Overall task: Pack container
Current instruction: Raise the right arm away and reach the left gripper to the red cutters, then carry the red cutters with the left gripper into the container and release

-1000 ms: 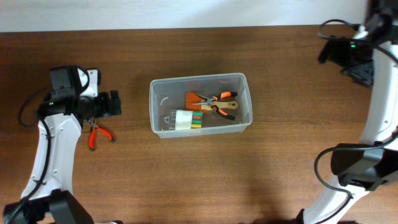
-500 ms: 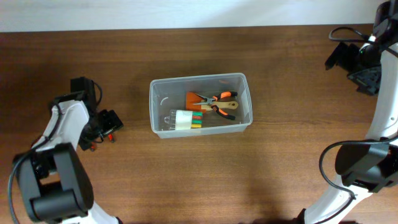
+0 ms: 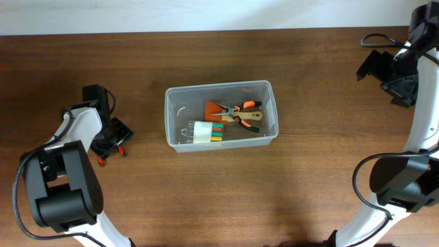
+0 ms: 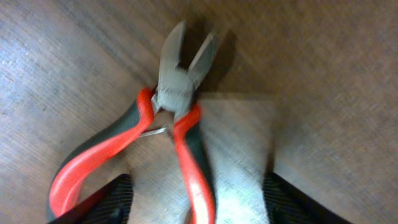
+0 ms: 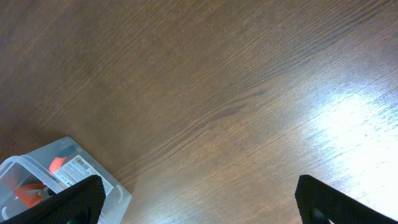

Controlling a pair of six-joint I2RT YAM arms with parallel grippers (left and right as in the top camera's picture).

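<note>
The clear plastic container [image 3: 219, 114] stands mid-table and holds orange-handled pliers [image 3: 240, 112], an orange tool and a white pack of coloured bits [image 3: 207, 132]. Its corner shows in the right wrist view [image 5: 37, 180]. Red-handled cutters [image 4: 177, 118] lie on the table at the left, seen from above as a red bit [image 3: 110, 152] under the arm. My left gripper [image 4: 196, 205] is open and straddles the cutters' handles, one handle between the fingers, not clamped. My right gripper [image 5: 202, 199] is open and empty, high at the far right [image 3: 391, 72].
Brown wooden table [image 3: 206, 199]. The table's back edge meets a white wall [image 3: 206, 14]. Both arm bases stand at the near corners.
My left gripper has swung down over the red cutters and now covers them. My right arm shifted slightly at the far right. The container's contents have not moved.
</note>
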